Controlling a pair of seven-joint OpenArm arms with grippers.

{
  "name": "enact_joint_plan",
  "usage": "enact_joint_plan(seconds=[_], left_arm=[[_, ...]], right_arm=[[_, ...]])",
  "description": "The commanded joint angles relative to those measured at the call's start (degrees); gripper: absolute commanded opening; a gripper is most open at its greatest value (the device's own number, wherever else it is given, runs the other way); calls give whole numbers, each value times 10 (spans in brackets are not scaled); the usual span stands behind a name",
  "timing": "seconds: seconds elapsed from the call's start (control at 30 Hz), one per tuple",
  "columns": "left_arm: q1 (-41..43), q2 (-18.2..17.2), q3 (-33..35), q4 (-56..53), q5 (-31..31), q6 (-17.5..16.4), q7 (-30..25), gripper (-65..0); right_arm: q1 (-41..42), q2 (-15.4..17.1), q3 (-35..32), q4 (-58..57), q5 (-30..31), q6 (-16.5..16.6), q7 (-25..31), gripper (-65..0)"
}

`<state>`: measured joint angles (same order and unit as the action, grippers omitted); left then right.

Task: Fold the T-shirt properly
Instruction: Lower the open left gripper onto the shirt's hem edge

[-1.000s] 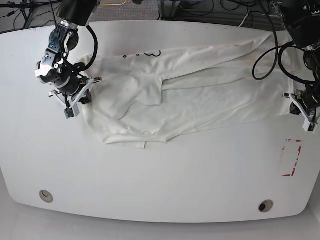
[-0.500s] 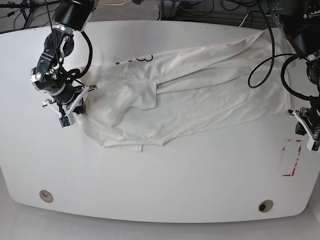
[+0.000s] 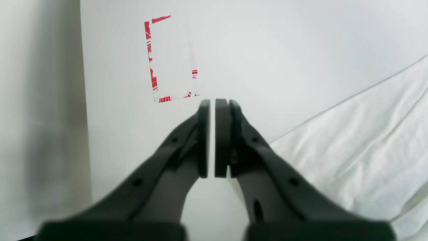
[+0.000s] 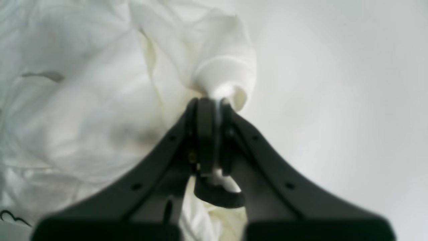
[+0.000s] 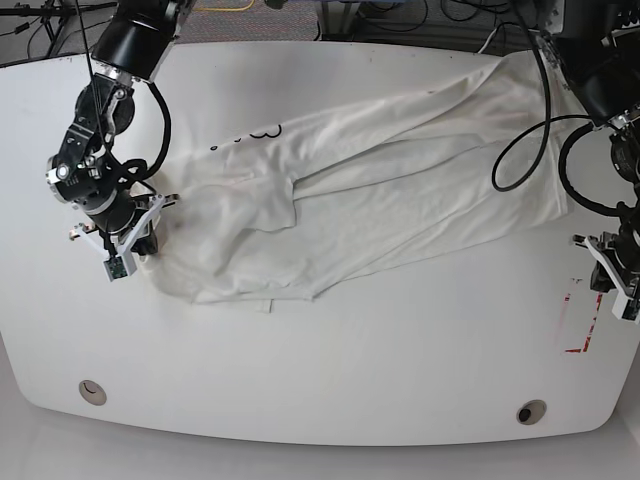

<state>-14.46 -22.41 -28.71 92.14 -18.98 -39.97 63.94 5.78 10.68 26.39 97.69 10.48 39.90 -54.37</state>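
No legible text (only outlines)

Both arms were black, jointed, with looped black cables trailing alongside. Left gripper (image 3: pixel 212 137): dark curved fingers, flat pads, small round screw holes. Right gripper (image 4: pixel 212 134): same build. White brackets showed at both wrists in base view.

We are seeing a white table (image 5: pixel 330 370) with rounded corners carrying a crumpled white T-shirt (image 5: pixel 380 190) that is lying spread across its far half. A worn red rectangular outline (image 5: pixel 583 318) is marking the surface near the right edge.
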Motion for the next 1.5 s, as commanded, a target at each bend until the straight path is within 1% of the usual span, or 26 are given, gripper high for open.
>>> enact_joint_plan(seconds=[0.0, 0.17, 0.23, 0.37, 0.43, 0.5, 0.57, 0.83, 1.17, 1.47], left_arm=[[-8, -12, -3, 9, -3, 0, -5, -650], [-9, -14, -6, -11, 2, 0, -12, -650], [-6, -16, -9, -52, 1, 0, -26, -620], [-7, -15, -9, -108, 3, 0, -58, -380], [-6, -15, -9, -126, 3, 0, -66, -317], [-6, -14, -9, -142, 2, 0, -68, -272], [-12, -8, -7, -165, -3, 0, -78, -205], [-23, 6, -8, -204, -5, 0, -78, -188], [-37, 15, 3, -219, -6, 0, -85, -180], [-27, 22, 7, -193, -4, 0, -68, -211]], right_arm=[[20, 9, -3, 8, 6, 1, 9, -645], [24, 9, -6, 6, 6, 1, 7, -644], [3, 6, 0, 8, 7, 1, 6, -640], [-5, 2, 2, 13, 8, 1, 4, -642], [-7, 1, 3, 13, 7, 1, 4, -642], [-8, 0, 3, 13, 8, 1, 3, -642], [-7, 4, 1, 13, 8, 1, 3, -643], [-9, 4, 2, 12, 8, 1, 2, -641], [-13, 3, 4, 16, 6, 1, 0, -642], [-7, 5, 1, 13, 6, 1, 1, -640]])
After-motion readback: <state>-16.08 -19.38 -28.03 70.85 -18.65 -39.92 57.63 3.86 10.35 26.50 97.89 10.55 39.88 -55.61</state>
